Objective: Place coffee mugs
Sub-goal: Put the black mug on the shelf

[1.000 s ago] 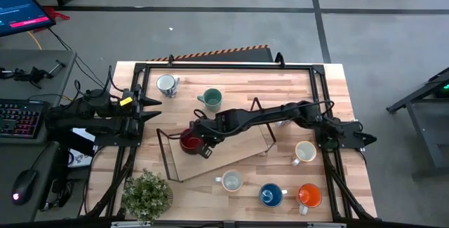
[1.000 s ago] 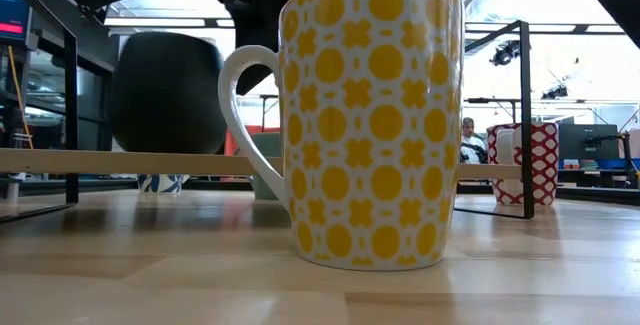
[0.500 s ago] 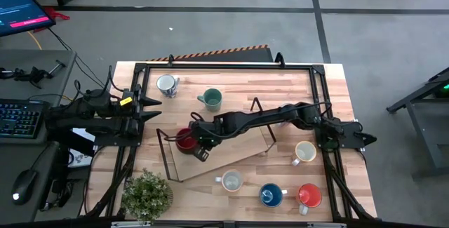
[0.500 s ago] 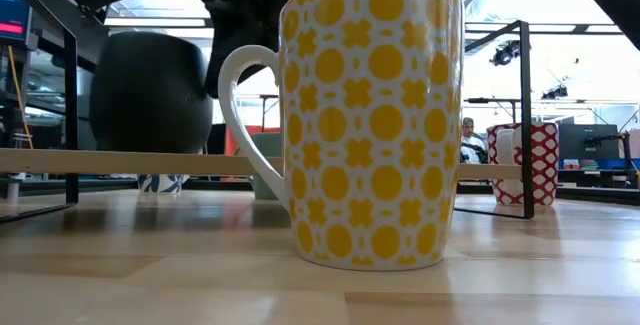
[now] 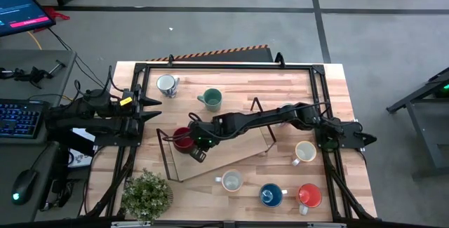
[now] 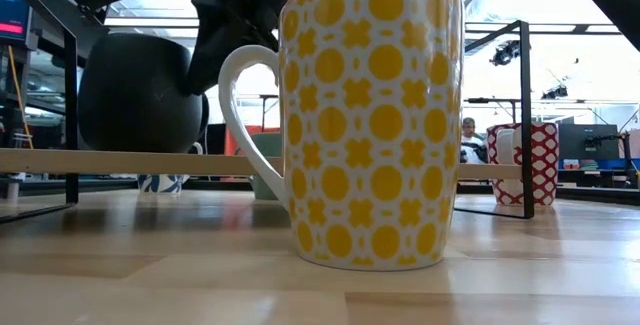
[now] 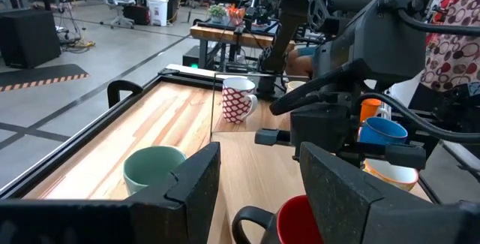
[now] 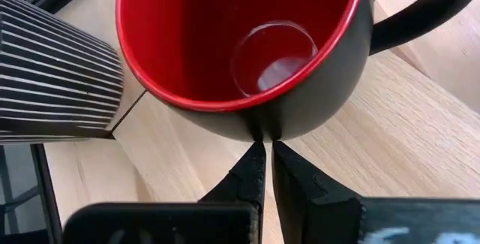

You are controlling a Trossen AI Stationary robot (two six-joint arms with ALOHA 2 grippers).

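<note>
The dark red mug (image 5: 183,139), black outside and red inside (image 8: 240,41), stands on the rack's wooden board (image 6: 330,163). My right gripper (image 5: 196,146) reaches across from the table's right and is shut, with its tips (image 8: 266,148) at the mug's outer wall. My left gripper (image 7: 259,191) waits open at the table's left edge (image 5: 144,109) and faces the mug (image 7: 300,221). The other mugs stand on the table: white (image 5: 167,84), teal (image 5: 210,99), cream (image 5: 304,151), grey (image 5: 231,181), blue (image 5: 271,195) and orange (image 5: 309,196). My right gripper has its shut fingertips (image 8: 255,161) against the mug's outer wall just below the rim (image 8: 262,128), about a quarter turn round from the handle (image 8: 420,11). The fingers slant down at it from the table's right. The mug stands upright on the board.
A black wire rack (image 5: 168,159) frames the board. A black-and-white striped object (image 8: 52,71) sits close beside the mug. A potted plant (image 5: 147,194) stands at the near left corner. A yellow-patterned mug (image 6: 375,115) fills the low view, with a red-patterned one (image 6: 525,160) behind it.
My right gripper has moved toward the table's left. The dark red mug has slid left along the board with it, staying upright.
</note>
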